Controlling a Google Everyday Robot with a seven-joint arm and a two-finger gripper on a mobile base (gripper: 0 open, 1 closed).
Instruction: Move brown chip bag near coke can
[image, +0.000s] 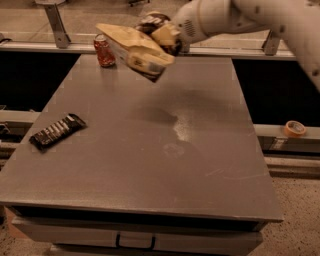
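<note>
Camera view, hand gripping brown chip bag aloft, coke can just beside, near table far edge

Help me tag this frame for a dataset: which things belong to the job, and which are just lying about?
Job: brown chip bag, held aloft by the gripper over the table's far edge; coke can, upright just left of it.
Lying about: dark striped wrapper at the table's left; tape roll on the ledge at right.
</note>
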